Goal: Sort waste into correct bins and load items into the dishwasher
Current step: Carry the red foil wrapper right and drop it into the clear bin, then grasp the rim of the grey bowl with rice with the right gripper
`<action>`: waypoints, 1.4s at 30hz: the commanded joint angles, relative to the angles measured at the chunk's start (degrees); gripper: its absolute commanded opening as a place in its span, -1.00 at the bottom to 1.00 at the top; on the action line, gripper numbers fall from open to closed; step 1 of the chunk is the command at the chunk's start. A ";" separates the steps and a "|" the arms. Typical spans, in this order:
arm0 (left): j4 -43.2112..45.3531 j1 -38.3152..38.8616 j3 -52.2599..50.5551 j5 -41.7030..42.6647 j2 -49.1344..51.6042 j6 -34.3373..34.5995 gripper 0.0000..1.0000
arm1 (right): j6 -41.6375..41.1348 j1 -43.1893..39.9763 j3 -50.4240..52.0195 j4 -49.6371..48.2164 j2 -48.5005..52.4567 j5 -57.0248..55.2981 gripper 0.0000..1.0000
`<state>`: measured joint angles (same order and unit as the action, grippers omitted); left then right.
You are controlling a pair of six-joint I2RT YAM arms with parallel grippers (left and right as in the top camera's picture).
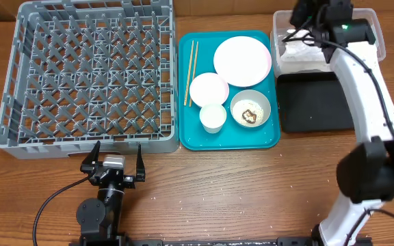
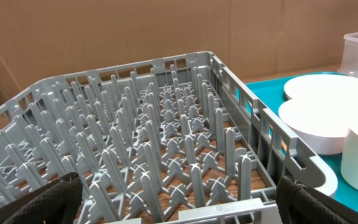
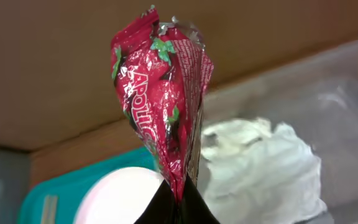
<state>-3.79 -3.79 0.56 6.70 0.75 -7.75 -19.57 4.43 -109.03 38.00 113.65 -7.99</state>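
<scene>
Right fingers: closed tight on the lower tip of the red wrapper [image 3: 163, 93]. The right gripper [image 3: 178, 205] shows at the bottom centre of the right wrist view.
Wrapper place: in the air, only pinched and resting on nothing. In the overhead view the arm hides it, at the upper right of the frame.
Under it: the clear tub [image 1: 380, 42], with crumpled white tissue [image 3: 260, 165] lying inside. The black tray [image 1: 317, 102] lies just beside the tub, lower in the frame.
Left fingers: the left gripper [image 1: 117, 152] stands wide and holds nothing, at the lower left, near the front wall of the dish rack [image 1: 87, 75].
Waiting items: the plate [image 1: 241, 60], the cup [image 1: 213, 117] and the chopsticks [image 1: 190, 72] are on the teal tray [image 1: 228, 140], centre of the frame.
Step in hand: as I judge, releasing the wrapper into the tub.
How to do it well: bring the pinch fully inside the rim, away from the wall on the teal tray side. Go down a little, because light foil can drift. Then open the fingers wide.
Risk: the foil may stick to one finger, so check that it fell before leaving.
</scene>
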 commanded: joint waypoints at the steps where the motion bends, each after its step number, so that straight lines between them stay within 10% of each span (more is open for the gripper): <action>1: 0.00 -0.35 -0.28 0.39 -0.50 -1.05 1.00 | -4.55 -1.40 1.84 -0.26 6.58 -0.96 -0.67; 4: 0.00 -0.35 -0.28 0.39 -0.50 -1.05 1.00 | -4.48 -1.92 1.84 -2.60 8.52 -0.96 0.57; 6: 0.00 -0.35 -0.28 0.39 -0.50 -1.05 1.00 | -4.46 -1.92 1.64 -3.28 8.41 -0.94 1.00; 19: 0.00 -0.35 -0.28 0.39 -0.50 -1.05 1.00 | -6.91 10.69 1.86 24.02 -2.99 14.51 0.93; 30: 0.00 -0.35 -0.28 0.39 -0.50 -1.05 0.99 | -16.72 18.73 21.49 11.61 -2.82 9.01 0.19; 42: 0.00 -0.35 -0.28 0.39 -0.50 -1.05 1.00 | -9.66 19.21 29.27 3.15 -1.70 9.35 0.09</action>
<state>-3.79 -3.79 0.56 6.70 0.75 -7.75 -32.93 23.35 -80.03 41.52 111.28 2.09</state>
